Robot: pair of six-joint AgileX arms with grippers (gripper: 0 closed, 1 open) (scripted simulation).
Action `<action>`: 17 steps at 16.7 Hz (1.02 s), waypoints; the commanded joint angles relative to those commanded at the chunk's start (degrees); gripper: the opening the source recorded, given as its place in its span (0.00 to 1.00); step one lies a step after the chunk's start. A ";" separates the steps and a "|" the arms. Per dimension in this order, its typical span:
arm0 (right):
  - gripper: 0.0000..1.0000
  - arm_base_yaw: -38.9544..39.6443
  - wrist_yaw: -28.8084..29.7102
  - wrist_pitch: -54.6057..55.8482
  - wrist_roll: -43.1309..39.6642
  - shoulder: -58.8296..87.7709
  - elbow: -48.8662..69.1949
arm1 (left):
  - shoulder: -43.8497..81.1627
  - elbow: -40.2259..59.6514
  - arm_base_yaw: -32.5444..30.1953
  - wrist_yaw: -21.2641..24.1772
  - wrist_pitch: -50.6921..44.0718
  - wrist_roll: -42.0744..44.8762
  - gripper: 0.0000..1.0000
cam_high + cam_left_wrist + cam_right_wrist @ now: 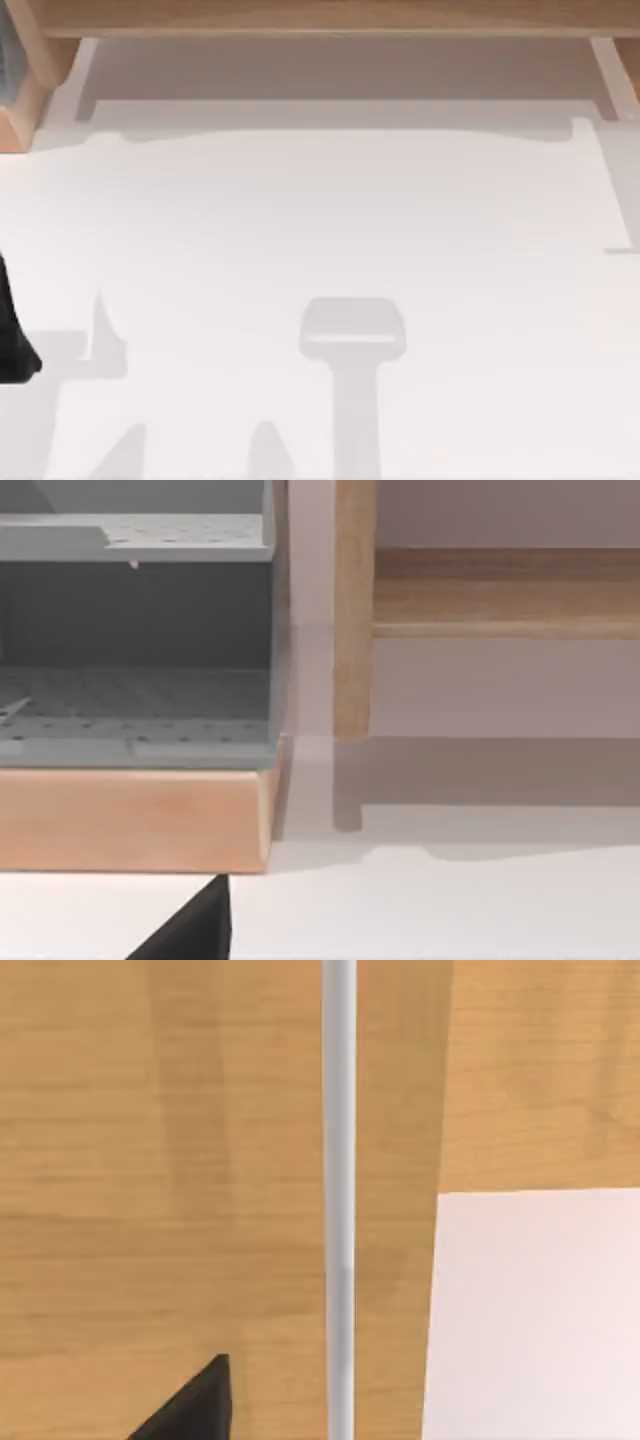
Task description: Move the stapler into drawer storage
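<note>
While no stapler shows, only a grey shadow mid-bench point(480, 230), the left hand point(14, 340) waits at the left edge, its fingers impossible to judge.

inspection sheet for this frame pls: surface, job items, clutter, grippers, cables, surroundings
Surface: white table, bare where visible, crossed by grey shadows.
Job's things: nothing seen of the stapler; grey perforated drawer compartment with a wooden front stands open at the table's far left corner.
Clutter: nothing seen.
Grippers: left arm is a black shape at the table's left edge; a black finger tip shows in the left wrist view. Another black finger tip shows in the right wrist view, over a wooden panel.
Cables: nothing seen.
Surroundings: wooden frame along the far edge; grey rod across the panel.
</note>
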 joint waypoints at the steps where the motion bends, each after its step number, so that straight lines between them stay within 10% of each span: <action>1: 1.00 1.22 -0.23 1.86 -0.92 1.46 -1.12 | 0.00 0.00 0.00 0.00 0.00 0.00 1.00; 17: 1.00 6.93 2.78 1.47 -2.51 5.44 1.90 | 0.00 0.00 0.00 0.00 0.00 0.00 1.00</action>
